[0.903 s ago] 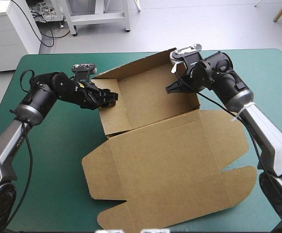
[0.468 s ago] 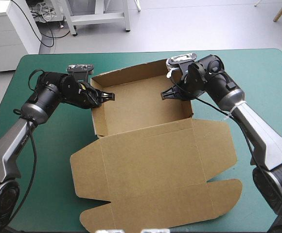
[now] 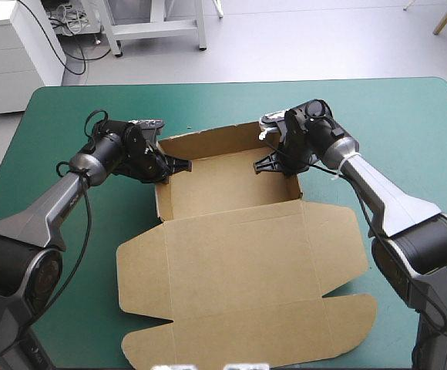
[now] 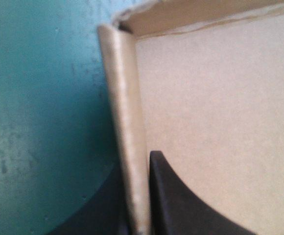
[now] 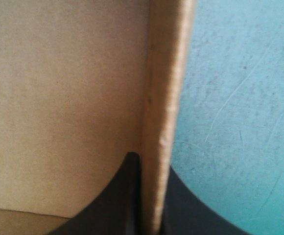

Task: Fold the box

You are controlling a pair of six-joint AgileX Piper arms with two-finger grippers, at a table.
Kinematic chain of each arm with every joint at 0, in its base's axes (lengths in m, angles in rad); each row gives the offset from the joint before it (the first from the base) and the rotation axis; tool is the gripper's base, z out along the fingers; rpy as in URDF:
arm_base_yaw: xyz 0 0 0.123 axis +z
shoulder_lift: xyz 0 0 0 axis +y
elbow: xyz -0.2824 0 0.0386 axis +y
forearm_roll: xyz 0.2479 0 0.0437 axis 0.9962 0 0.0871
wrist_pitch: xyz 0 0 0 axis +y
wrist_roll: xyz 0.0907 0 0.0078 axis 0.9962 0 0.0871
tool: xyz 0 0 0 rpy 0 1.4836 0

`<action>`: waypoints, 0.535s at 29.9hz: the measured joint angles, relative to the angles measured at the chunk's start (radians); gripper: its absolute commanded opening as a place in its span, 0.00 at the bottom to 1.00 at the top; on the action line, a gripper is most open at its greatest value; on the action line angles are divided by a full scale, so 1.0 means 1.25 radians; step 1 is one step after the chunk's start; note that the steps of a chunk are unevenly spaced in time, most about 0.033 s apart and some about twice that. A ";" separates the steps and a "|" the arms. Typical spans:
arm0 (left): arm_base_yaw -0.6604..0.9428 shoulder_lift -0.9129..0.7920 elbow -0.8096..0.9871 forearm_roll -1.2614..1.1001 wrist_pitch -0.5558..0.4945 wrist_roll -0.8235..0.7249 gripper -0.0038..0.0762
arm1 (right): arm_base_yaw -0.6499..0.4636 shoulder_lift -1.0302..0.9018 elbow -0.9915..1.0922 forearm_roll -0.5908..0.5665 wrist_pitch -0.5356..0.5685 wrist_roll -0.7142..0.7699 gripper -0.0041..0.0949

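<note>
Right wrist view: box (image 5: 59, 98) wall half-hides right pincer (image 5: 151, 169).

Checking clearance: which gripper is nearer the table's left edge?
Left. The left gripper clamps the box wall nearest that table edge; the right gripper clamps the opposite wall.
</note>
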 measured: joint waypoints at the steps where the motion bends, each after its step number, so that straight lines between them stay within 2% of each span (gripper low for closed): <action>1: 0.000 0.010 -0.002 0.000 -0.005 -0.001 0.04 | -0.008 0.011 0.000 0.012 -0.001 -0.005 0.02; 6: 0.000 0.051 -0.015 -0.003 -0.014 -0.001 0.04 | -0.043 0.053 -0.007 0.058 -0.001 -0.037 0.02; 11: 0.000 0.071 -0.025 -0.003 0.000 -0.001 0.04 | -0.047 0.072 -0.020 0.062 0.013 -0.044 0.02; 14: 0.000 0.074 -0.027 -0.003 0.002 -0.001 0.04 | -0.047 0.079 -0.024 0.062 0.019 -0.045 0.04; 16: 0.000 0.074 -0.027 -0.003 0.002 0.001 0.09 | -0.047 0.079 -0.026 0.062 0.021 -0.045 0.09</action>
